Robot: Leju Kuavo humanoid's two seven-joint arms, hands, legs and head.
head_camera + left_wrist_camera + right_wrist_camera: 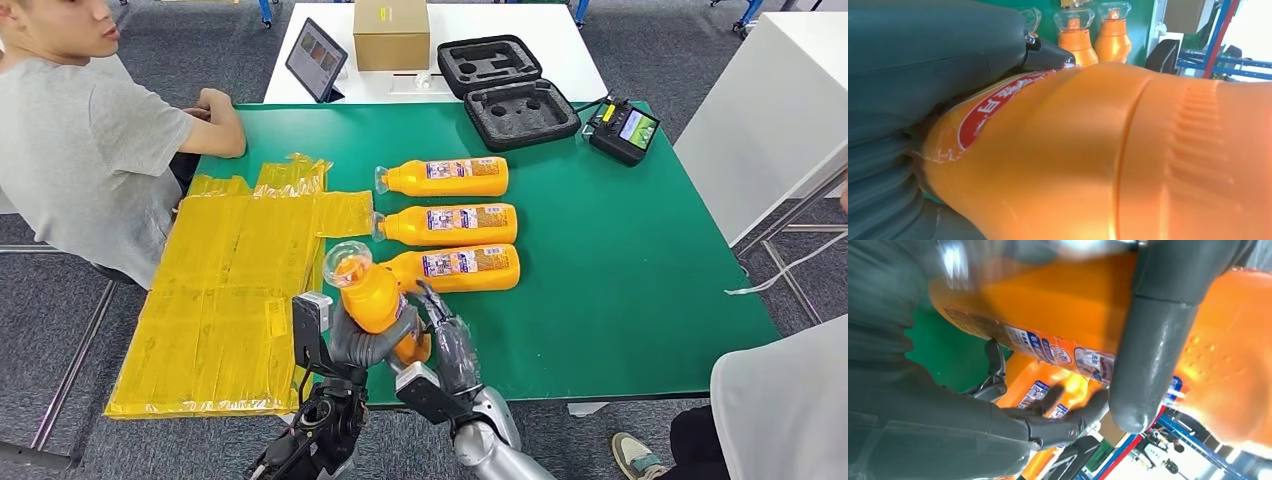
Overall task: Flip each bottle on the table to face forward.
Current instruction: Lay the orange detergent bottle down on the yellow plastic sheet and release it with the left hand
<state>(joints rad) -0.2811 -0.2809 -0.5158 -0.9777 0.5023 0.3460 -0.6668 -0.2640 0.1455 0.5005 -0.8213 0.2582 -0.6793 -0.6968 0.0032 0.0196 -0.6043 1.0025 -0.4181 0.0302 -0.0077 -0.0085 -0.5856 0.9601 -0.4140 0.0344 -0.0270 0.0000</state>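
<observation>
Three bottles [450, 224] lie in a row on the green table [640, 280], labels up, seemingly done. I have the fourth bottle [372, 296] lifted, left hand wrapped around it, right hand open beside it; it's the one left.

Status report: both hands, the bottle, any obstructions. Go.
Right hand is open; left hand grips one orange plastic bottle, lifted off the green table. Three orange bottles lie just beyond, close.
</observation>
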